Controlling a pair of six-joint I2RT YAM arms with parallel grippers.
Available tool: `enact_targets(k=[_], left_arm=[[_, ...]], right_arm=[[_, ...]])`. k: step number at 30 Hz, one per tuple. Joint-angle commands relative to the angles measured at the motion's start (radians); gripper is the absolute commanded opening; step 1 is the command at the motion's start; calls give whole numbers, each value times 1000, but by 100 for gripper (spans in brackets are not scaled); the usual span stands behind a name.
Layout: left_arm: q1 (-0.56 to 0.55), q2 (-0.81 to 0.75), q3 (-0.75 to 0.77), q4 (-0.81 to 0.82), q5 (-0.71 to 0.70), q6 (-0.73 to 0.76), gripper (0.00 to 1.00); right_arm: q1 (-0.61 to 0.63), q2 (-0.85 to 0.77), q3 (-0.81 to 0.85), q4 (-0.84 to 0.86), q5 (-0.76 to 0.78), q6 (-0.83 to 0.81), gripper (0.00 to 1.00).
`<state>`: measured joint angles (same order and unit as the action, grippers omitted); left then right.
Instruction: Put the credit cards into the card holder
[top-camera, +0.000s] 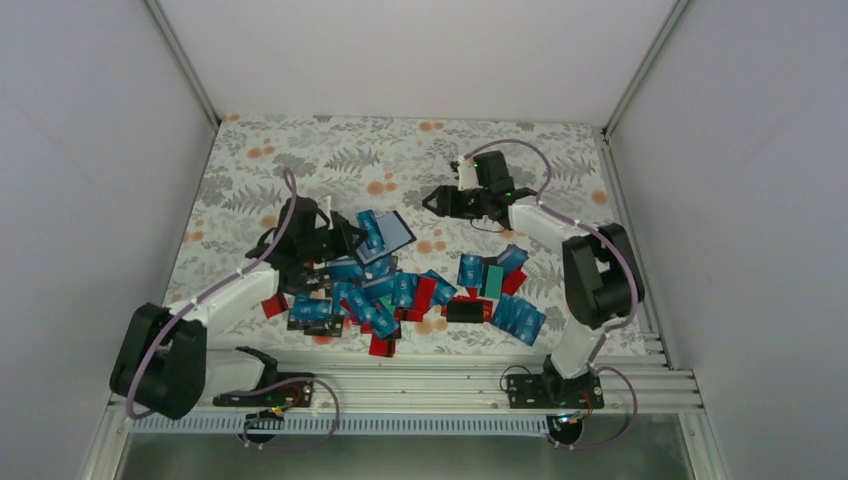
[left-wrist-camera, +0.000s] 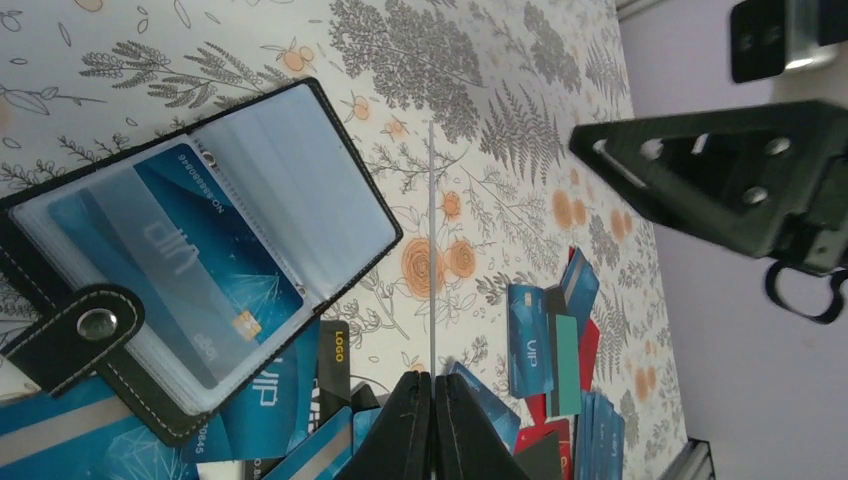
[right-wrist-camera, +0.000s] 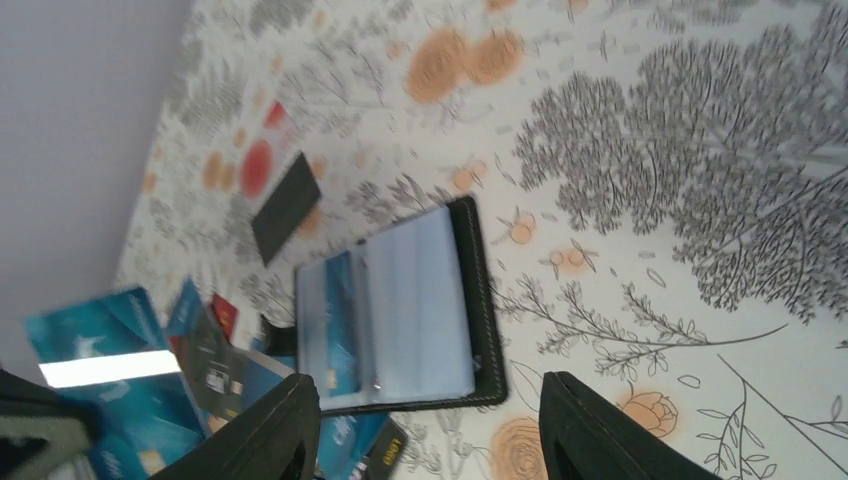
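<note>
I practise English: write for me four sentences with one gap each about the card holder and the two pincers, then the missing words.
1. The card holder lies ____, so its inner sleeves show.
2. The card inside it is ____ in colour.
3. The right pincer stands open and holds ____.
4. The left pincer is shut on one thin ____.
Missing words: open; blue; nothing; card.

Card holder (left-wrist-camera: 200, 250): matt stitched leather-look, glossy clear sleeves; credit cards (left-wrist-camera: 527, 340) glossy.
</note>
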<state>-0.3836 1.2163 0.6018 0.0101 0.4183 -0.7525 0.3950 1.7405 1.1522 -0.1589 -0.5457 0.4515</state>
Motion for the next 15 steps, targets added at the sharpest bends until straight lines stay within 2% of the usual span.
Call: enact_targets(k=[1,9,15], left_arm=[[62,98,75,-29,153,49,2],[124,293,167,-38,284,69,2],[135,363,207,-93,286,101,2]], right_arm=[[32,88,45,-59,29,-62,56],[55,241,154,-71,0,-65,49],[58,313,225,-76,-9,-64,43]])
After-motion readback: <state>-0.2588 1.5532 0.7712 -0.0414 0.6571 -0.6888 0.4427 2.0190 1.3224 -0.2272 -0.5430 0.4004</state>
